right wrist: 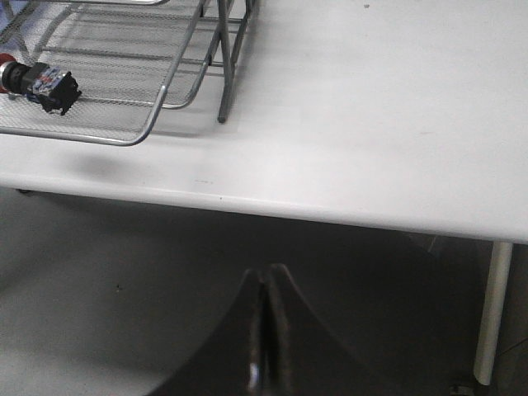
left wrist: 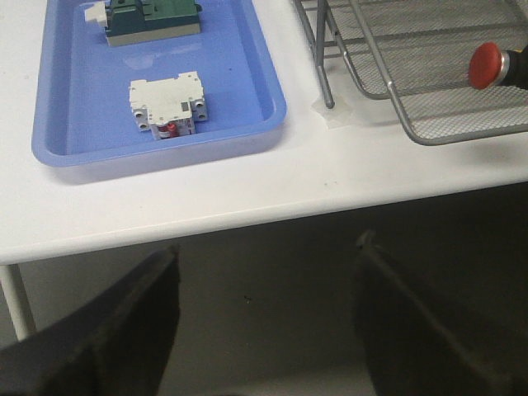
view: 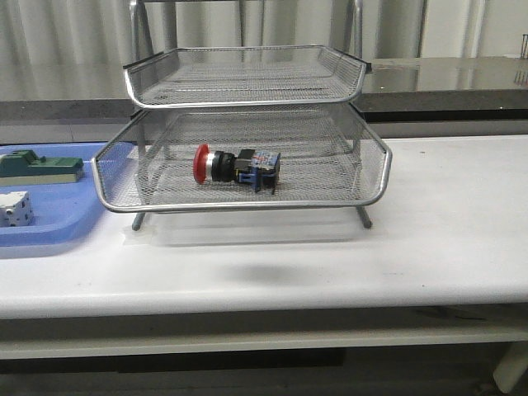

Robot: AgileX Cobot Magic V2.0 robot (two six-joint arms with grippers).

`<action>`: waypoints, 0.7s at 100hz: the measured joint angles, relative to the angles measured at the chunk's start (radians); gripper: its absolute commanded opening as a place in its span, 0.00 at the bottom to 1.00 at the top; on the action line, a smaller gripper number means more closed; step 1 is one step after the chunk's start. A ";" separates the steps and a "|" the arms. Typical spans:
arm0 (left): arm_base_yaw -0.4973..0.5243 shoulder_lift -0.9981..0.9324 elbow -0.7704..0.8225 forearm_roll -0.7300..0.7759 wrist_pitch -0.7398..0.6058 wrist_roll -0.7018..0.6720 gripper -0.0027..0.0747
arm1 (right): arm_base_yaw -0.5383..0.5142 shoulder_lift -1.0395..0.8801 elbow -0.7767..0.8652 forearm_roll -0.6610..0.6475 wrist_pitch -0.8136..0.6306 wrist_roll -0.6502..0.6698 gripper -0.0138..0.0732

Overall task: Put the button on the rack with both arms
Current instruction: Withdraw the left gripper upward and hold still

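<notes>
One button (view: 237, 166) is lying on its side in the pulled-out lower tray of the rack (view: 247, 124), centre of the front view, so the placing is looking done. Its long axis is running left to right across that frame, red head pointing left, blue-and-black block pointing right. Neither arm is showing in the front view; both end effectors are hanging off the table's (view: 445, 239) near edge, over the dark floor. The left end effector (left wrist: 268, 322) is sitting at the bottom of its wrist frame with its two fingers spread wide and nothing between them, and the button's red head is peeking in at the upper right edge of that frame. The right end effector (right wrist: 262, 338) is sitting at the bottom of its frame, fingers pressed together on nothing, with the button at the upper left edge. Both are well apart from it; I cannot tell which is nearer. Counting: one button, one rack showing two trays here, one blue tray (view: 49, 227) holding one green block (view: 40, 167) and one white switch (view: 15, 208).
</notes>
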 measured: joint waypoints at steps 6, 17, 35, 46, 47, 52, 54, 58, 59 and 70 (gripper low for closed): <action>0.000 -0.010 0.005 -0.002 0.002 -0.009 0.60 | 0.000 0.000 0.000 0.000 0.000 0.000 0.08; 0.000 -0.021 0.009 -0.002 0.006 -0.018 0.60 | 0.000 0.000 0.000 0.000 0.000 0.000 0.08; 0.000 -0.022 0.009 -0.002 0.006 -0.018 0.43 | 0.000 0.000 0.000 0.000 0.000 0.000 0.08; 0.000 -0.022 0.009 -0.002 0.006 -0.018 0.20 | 0.000 0.000 0.000 0.000 0.000 0.000 0.08; 0.000 -0.022 0.009 -0.002 0.006 -0.018 0.17 | 0.000 0.000 0.000 0.000 0.000 0.000 0.08; 0.000 -0.022 0.009 -0.002 0.006 -0.018 0.06 | 0.000 0.000 0.000 0.000 0.000 0.000 0.08; 0.000 -0.022 0.009 -0.002 0.006 -0.018 0.02 | 0.000 0.000 0.000 0.000 0.000 0.000 0.08; 0.000 -0.022 0.009 -0.002 0.006 -0.018 0.01 | 0.000 0.000 0.000 0.000 0.000 0.000 0.08; 0.000 -0.022 0.009 -0.002 0.006 -0.018 0.01 | 0.000 0.000 0.000 0.000 0.000 0.000 0.08; 0.000 -0.022 0.009 -0.002 0.006 -0.018 0.01 | 0.000 0.000 0.000 0.000 0.000 0.000 0.08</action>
